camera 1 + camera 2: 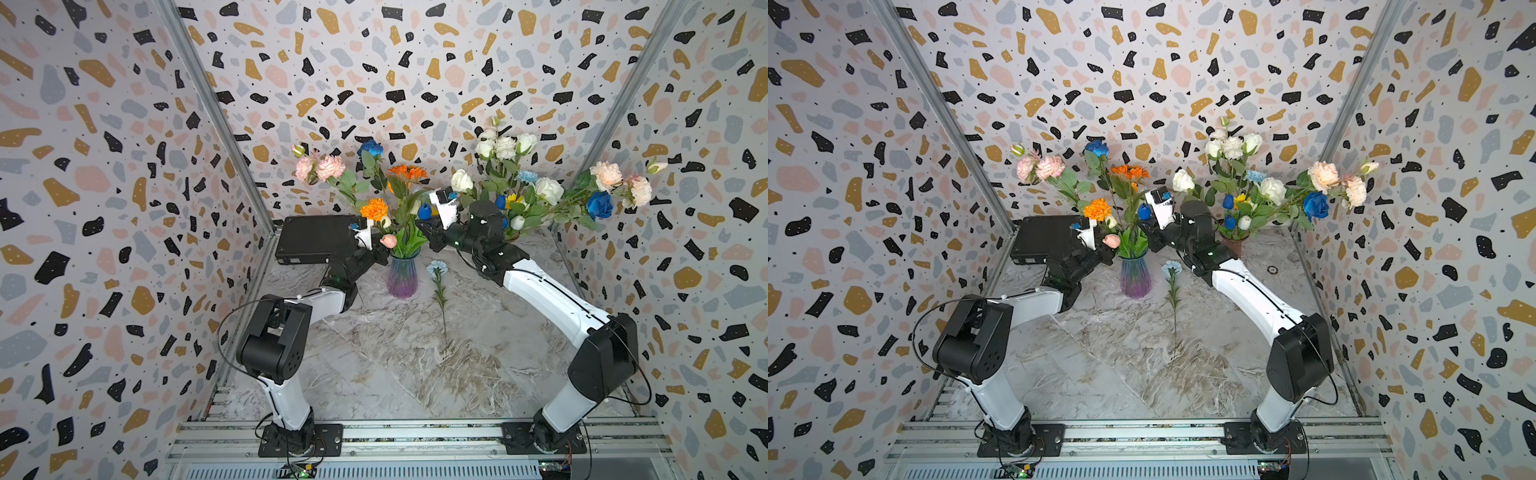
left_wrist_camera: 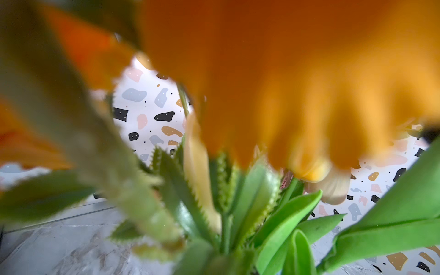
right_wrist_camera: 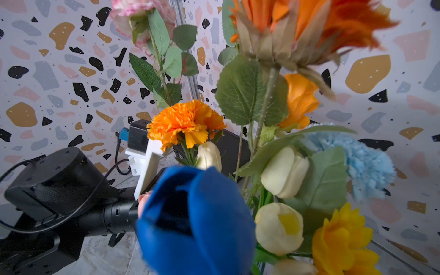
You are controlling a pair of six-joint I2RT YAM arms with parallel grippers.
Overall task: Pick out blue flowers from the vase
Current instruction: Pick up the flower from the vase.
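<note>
Grippers both reach into the bouquet in the purple vase [image 1: 402,277] — left gripper [image 1: 384,257] by the rim, right gripper [image 1: 420,229] just under a blue tulip [image 1: 424,212] (jaws hidden by leaves, so I cannot tell either grip). One pale blue carnation [image 1: 437,268] lies on the table [image 1: 374,353] just beside the vase.

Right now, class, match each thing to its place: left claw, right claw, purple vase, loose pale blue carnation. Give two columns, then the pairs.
Things: 1 left claw; 2 right claw; 3 purple vase; 4 loose pale blue carnation.
Places: a lying flat on the table; b beside a dark blue tulip bud; c beside the pink tulip; d standing upright on the table.
Pairs: 1-c; 2-b; 3-d; 4-a.
</note>
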